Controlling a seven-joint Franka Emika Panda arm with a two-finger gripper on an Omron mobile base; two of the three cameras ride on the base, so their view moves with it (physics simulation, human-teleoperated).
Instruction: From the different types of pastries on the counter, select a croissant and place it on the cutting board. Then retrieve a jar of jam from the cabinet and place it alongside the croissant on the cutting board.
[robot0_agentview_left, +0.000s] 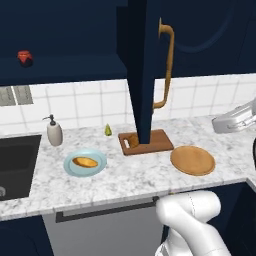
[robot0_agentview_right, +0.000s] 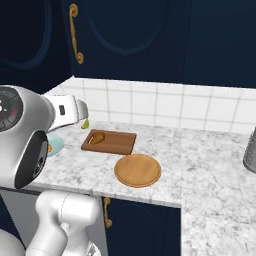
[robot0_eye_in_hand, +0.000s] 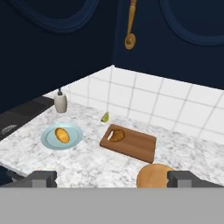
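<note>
Already the croissant (robot0_eye_in_hand: 116, 136) lies on the board (robot0_eye_in_hand: 131, 145), at the end with the handle slot. So the step in hand is the jam: the jar (robot0_agentview_left: 25, 58) sits on a shelf in the open cabinet (robot0_agentview_left: 60, 40), above the sink side, I think. The pincer (robot0_eye_in_hand: 112, 178) is wide open and empty, well back from the tabletop (robot0_eye_in_hand: 87, 162). Swing round the door's edge, approach the jar level, and close low on its body.

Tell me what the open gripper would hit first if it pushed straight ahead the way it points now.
Probably the white-grey speckled marble counter, just short of the reddish-brown wooden cutting board with the golden-brown croissant on it. The gripper looks down over them with its jaws wide apart, and nothing stands between; depth is unclear.
</note>
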